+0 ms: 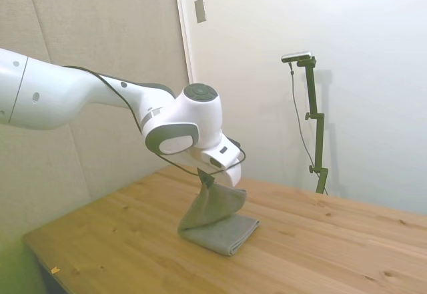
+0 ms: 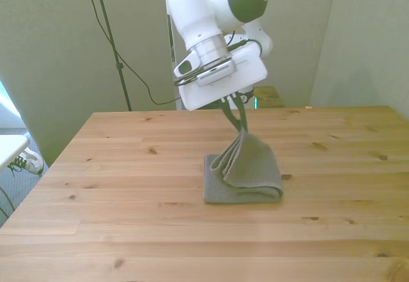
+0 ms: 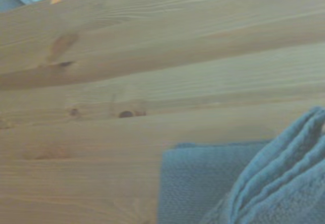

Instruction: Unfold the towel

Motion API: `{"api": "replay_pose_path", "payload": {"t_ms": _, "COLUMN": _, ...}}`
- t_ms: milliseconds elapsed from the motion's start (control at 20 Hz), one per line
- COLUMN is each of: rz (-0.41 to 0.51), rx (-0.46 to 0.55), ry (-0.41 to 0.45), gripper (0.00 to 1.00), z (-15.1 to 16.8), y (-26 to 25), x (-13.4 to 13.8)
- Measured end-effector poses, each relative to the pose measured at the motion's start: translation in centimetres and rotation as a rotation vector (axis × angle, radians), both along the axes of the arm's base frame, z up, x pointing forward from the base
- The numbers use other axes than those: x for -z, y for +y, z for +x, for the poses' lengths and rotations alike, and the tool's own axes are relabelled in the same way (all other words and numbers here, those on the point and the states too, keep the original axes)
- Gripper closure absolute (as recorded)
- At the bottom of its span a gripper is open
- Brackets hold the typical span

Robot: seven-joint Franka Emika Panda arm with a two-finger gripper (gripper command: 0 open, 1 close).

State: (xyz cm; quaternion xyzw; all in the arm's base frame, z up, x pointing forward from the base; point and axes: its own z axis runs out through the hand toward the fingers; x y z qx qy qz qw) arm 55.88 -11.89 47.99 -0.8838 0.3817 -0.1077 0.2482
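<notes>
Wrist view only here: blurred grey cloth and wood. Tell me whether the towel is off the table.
Observer: Partly. The side view shows one corner of the towel lifted to a peak, the lower fold lying on the table.
Operator: Report the grip.
Observer: The end effector is shut on that raised corner, seen in the front view.
Operator: Say which way the arm leans.
Observer: The wrist tilts; the cloth hangs from it toward the front view's right, draped over the flat part.

A lab: white robot arm (image 1: 100, 97), bare padded walls (image 1: 100, 27).
</notes>
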Motion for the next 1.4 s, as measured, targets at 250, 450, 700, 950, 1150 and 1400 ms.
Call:
{"api": "replay_pose_path", "payload": {"t_ms": 250, "rz": -0.029, "rx": -0.112, "ry": -0.012, "gripper": 1.0, "z": 1.1, "y": 9.2, "x": -1.3}}
{"api": "replay_pose_path", "payload": {"t_ms": 450, "rz": -0.059, "rx": -0.24, "ry": -0.03, "gripper": 1.0, "z": 0.8, "y": 15.9, "x": -0.8}}
{"api": "replay_pose_path", "payload": {"t_ms": 700, "rz": -0.095, "rx": -0.386, "ry": -0.01, "gripper": 0.0, "z": -0.2, "y": 20.5, "x": 2.7}}
{"api": "replay_pose_path", "payload": {"t_ms": 950, "rz": -0.101, "rx": -0.422, "ry": 0.02, "gripper": 0.0, "z": 0.1, "y": 21.1, "x": 5.4}}
{"api": "replay_pose_path", "payload": {"t_ms": 1150, "rz": -0.108, "rx": -0.448, "ry": 0.007, "gripper": 0.0, "z": -0.2, "y": 21.5, "x": 5.2}}
{"api": "replay_pose_path", "payload": {"t_ms": 1400, "rz": -0.099, "rx": -0.496, "ry": -0.001, "gripper": 0.0, "z": -1.6, "y": 22.2, "x": 4.1}}
